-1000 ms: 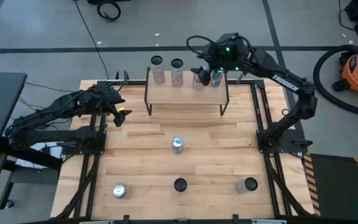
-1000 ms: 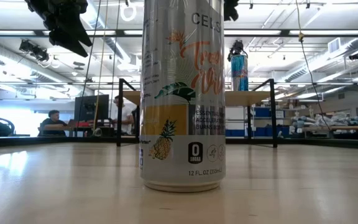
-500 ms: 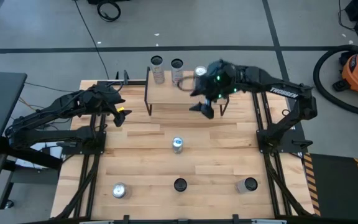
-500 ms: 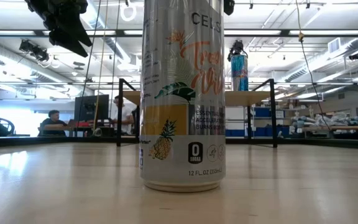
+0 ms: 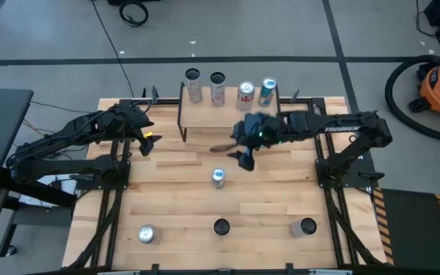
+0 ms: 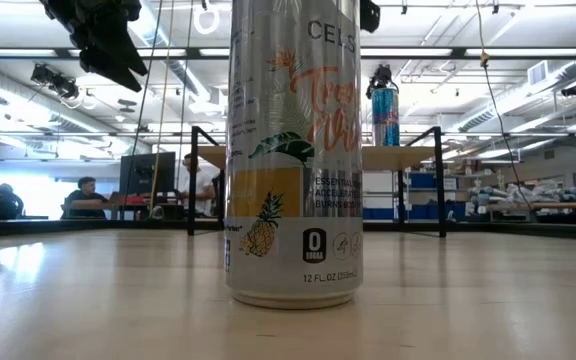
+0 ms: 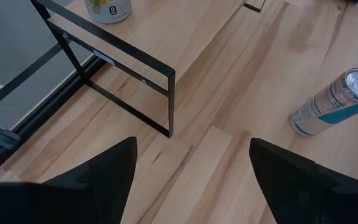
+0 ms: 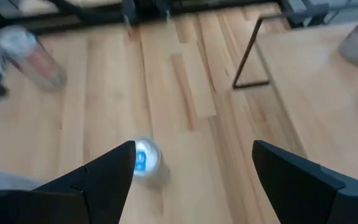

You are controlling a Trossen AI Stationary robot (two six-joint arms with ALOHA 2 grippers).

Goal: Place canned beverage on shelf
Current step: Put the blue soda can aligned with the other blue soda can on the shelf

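Observation:
The shelf (image 5: 229, 114), a light plank on thin black legs, stands at the table's far middle with several cans upright on it, among them a blue one (image 5: 267, 90) at its right end. A blue-topped can (image 5: 218, 177) stands on the table at the middle and also shows in the right wrist view (image 8: 143, 158). My right gripper (image 5: 244, 159) is open and empty (image 8: 191, 180), above the table between the shelf's front and that can. My left gripper (image 5: 145, 141) is open and empty (image 7: 191, 174), left of the shelf.
Three more cans stand near the table's front edge: (image 5: 146, 234), (image 5: 221, 227), (image 5: 306, 227). One tall can (image 6: 293, 150) fills the middle of the low view and hides much of the shelf (image 6: 408, 155) behind it. Bare wood lies between the shelf and the front cans.
My right gripper has drawn back from the right part of the shelf top, going toward the table's near edge and a little left, and tipped downward toward the blue-topped can. The two right-hand cans on the shelf stand uncovered now.

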